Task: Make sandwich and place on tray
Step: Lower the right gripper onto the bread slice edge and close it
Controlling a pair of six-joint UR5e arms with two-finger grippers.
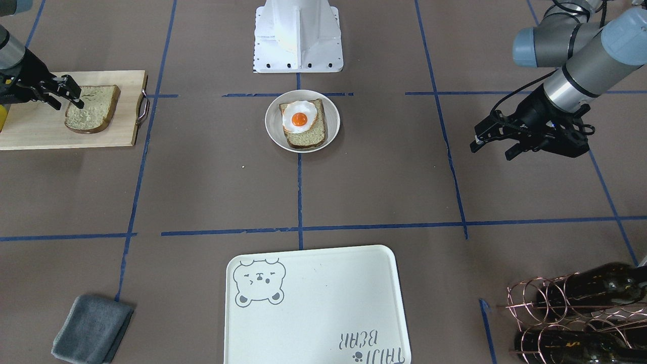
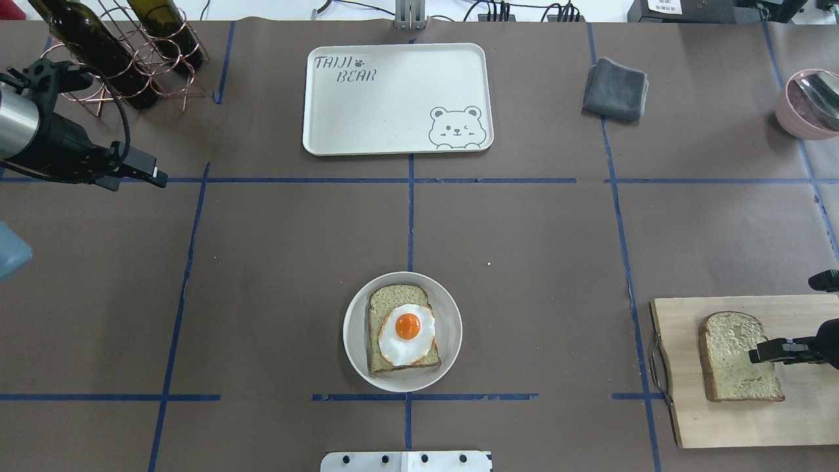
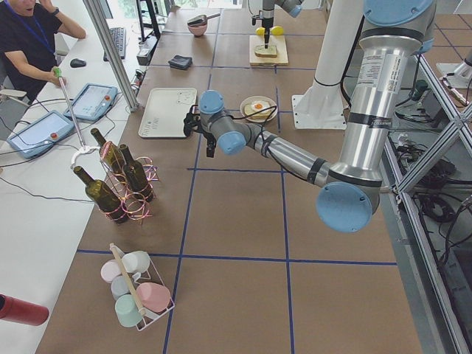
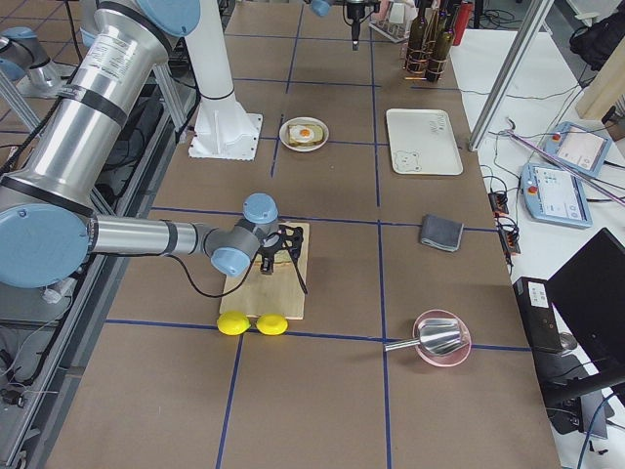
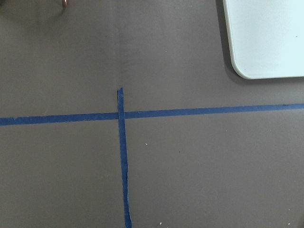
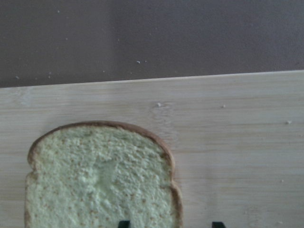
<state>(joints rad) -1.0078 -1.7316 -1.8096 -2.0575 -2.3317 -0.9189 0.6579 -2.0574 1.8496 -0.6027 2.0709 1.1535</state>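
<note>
One bread slice (image 1: 309, 136) lies on a small white plate (image 1: 273, 121) at the table's middle, with the fried egg (image 1: 299, 116) on top; it also shows from overhead (image 2: 403, 328). The second slice (image 1: 93, 108) lies on the wooden cutting board (image 1: 30, 131). My right gripper (image 1: 76, 96) is open low over that slice's edge. In the right wrist view its fingertips (image 6: 123, 224) straddle the crust (image 6: 173, 190). My left gripper (image 1: 490, 151) is open and empty above bare table. The bear tray (image 1: 313, 303) holds nothing.
A grey folded cloth (image 1: 91, 328) lies beside the tray. A copper rack with wine bottles (image 1: 581, 313) stands near my left arm. A pink bowl with a metal scoop (image 2: 806, 105) and two lemons (image 4: 252, 323) sit on my right side.
</note>
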